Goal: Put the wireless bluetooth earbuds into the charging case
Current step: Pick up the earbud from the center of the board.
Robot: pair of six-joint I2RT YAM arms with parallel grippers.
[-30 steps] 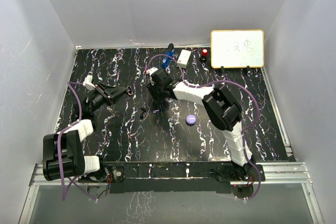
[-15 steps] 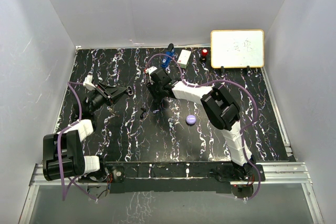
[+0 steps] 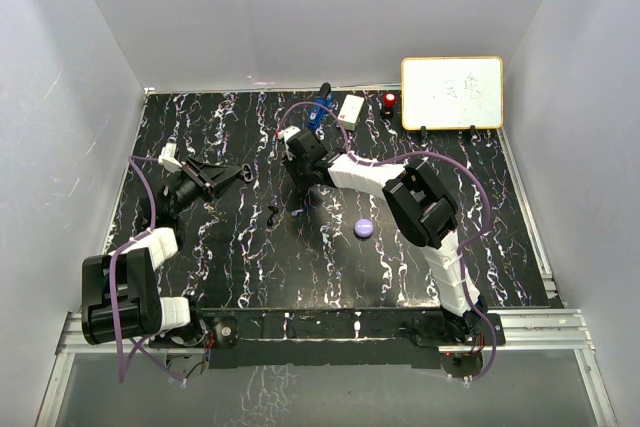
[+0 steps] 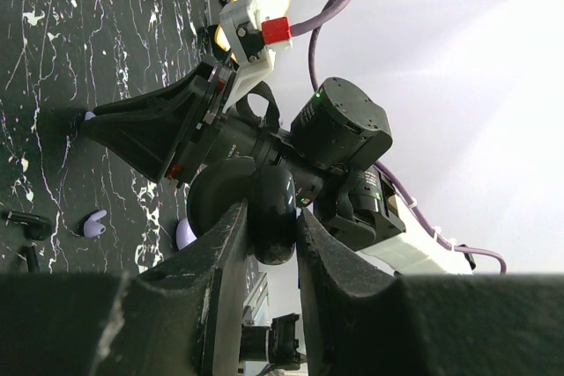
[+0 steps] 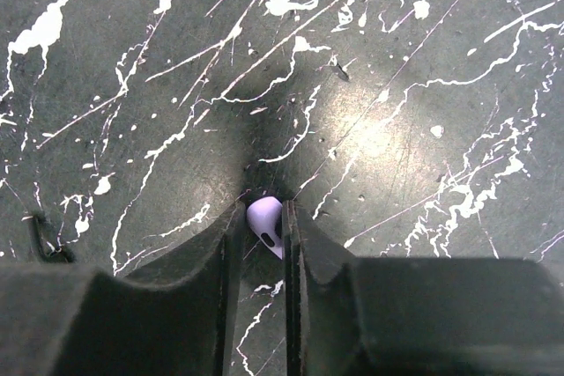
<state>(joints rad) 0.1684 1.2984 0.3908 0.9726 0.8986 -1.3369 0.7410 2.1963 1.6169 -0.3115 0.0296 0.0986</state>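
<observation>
Two sets of jaws are both closed on something. In the right wrist view, low in the middle of the frame, the right jaws stand narrow with a lavender earbud (image 5: pixel 265 223) pinched between the two fingertips, right down at the black, white-veined tabletop (image 3: pixel 250 267). From above, that arm reaches up and left to a spot just above the middle of the frame.

The left jaws grip a black earbud charging case, seen with its lid open between the fingers at the lower middle of the left wrist view; in the overhead frame they sit at the left, above the tabletop. A second lavender earbud (image 4: pixel 93 224) lies loose on the tabletop at the lower left of the left wrist view, with a black earbud (image 4: pixel 25 224) near it at the left edge.

A purple round puck (image 3: pixel 364 228) rests right of centre in the overhead frame, apart from both jaws. Along the far edge stand a blue gadget (image 3: pixel 317 113) and, at the upper right, a whiteboard (image 3: pixel 452 93).
</observation>
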